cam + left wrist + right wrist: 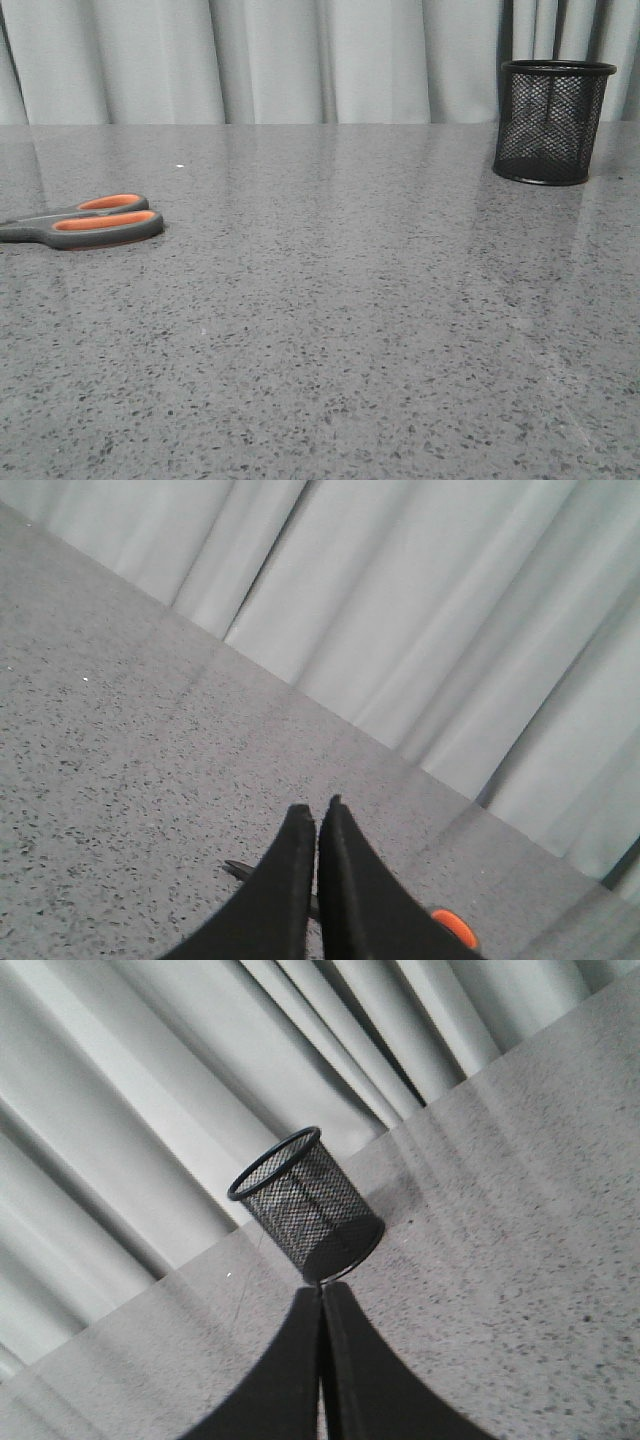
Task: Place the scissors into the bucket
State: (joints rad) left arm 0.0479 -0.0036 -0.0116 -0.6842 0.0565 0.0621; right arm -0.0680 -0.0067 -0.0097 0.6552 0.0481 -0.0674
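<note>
The scissors [85,224], grey with orange handle loops, lie flat on the table at the left edge of the front view, blades running out of frame. In the left wrist view their blade tip [238,870] and an orange loop [455,927] peek out behind my left gripper [317,812], which is shut and empty above them. The bucket [552,122], a black wire-mesh cup, stands upright at the far right. My right gripper [322,1291] is shut and empty, with the bucket [305,1204] standing apart beyond its tips. Neither gripper shows in the front view.
A grey speckled stone table [340,320] fills the front view. Pale pleated curtains [300,60] hang along its far edge. A small white speck [180,165] lies on the table behind the scissors.
</note>
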